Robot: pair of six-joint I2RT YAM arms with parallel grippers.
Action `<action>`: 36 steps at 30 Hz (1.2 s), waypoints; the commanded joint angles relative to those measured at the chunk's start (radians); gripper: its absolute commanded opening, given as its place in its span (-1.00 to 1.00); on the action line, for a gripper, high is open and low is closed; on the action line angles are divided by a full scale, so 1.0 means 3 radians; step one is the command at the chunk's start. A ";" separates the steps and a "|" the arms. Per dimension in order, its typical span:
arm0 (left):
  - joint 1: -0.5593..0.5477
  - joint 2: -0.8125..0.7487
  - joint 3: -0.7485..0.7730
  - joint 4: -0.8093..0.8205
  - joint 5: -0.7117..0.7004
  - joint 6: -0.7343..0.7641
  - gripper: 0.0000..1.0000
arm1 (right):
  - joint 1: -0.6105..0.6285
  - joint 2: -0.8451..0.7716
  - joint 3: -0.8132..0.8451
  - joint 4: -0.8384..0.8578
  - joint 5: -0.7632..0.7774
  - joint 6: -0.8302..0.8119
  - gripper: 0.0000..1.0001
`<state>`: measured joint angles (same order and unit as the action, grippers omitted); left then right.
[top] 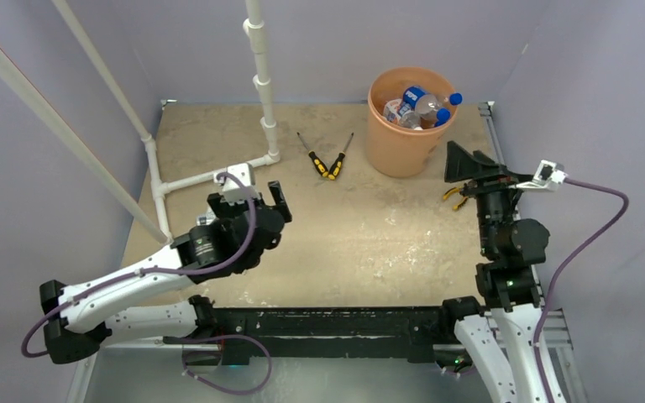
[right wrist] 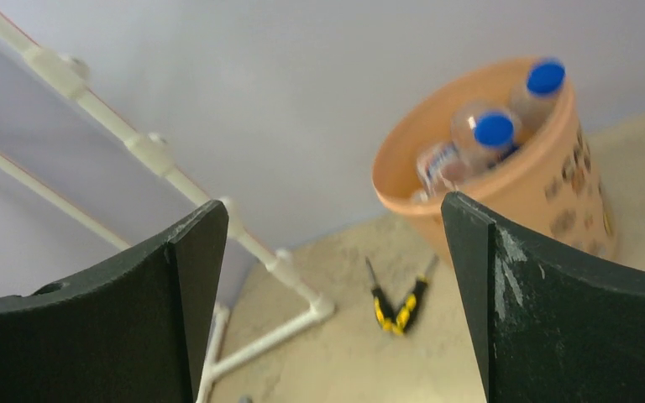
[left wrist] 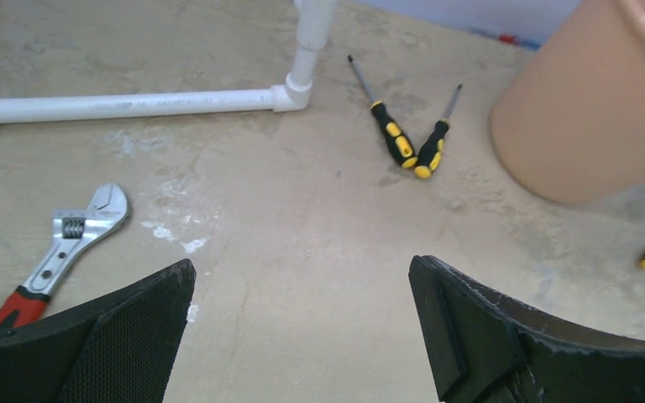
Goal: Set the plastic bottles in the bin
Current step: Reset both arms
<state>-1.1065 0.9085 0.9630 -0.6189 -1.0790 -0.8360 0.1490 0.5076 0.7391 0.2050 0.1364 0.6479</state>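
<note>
The orange bin point(top: 399, 151) stands at the far right of the table with several plastic bottles point(top: 418, 106) inside, blue caps showing. The right wrist view shows the bin point(right wrist: 554, 193) and its bottles point(right wrist: 489, 134) ahead and slightly right. My right gripper point(top: 469, 166) hovers just right of the bin, open point(right wrist: 336, 227) and empty. My left gripper point(top: 249, 196) is at mid-left over bare table, open point(left wrist: 302, 277) with nothing between its fingers. No bottle lies on the table in any view.
Two yellow-and-black screwdrivers point(top: 326, 159) lie in a V left of the bin. A red-handled wrench point(left wrist: 67, 243) lies near my left gripper. Yellow-handled pliers point(top: 454, 196) sit under my right arm. A white pipe frame point(top: 210, 176) runs along the far left.
</note>
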 commanded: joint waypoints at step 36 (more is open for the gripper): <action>0.2731 0.2115 -0.2288 0.6092 0.0859 0.2748 0.99 | 0.0062 0.2582 -0.2142 0.4329 0.1215 -0.2310 0.98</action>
<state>-0.3115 1.4582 0.2466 0.8856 -0.9134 -0.1383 0.1703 1.1622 0.1425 1.0466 0.4747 0.1352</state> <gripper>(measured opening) 0.993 0.987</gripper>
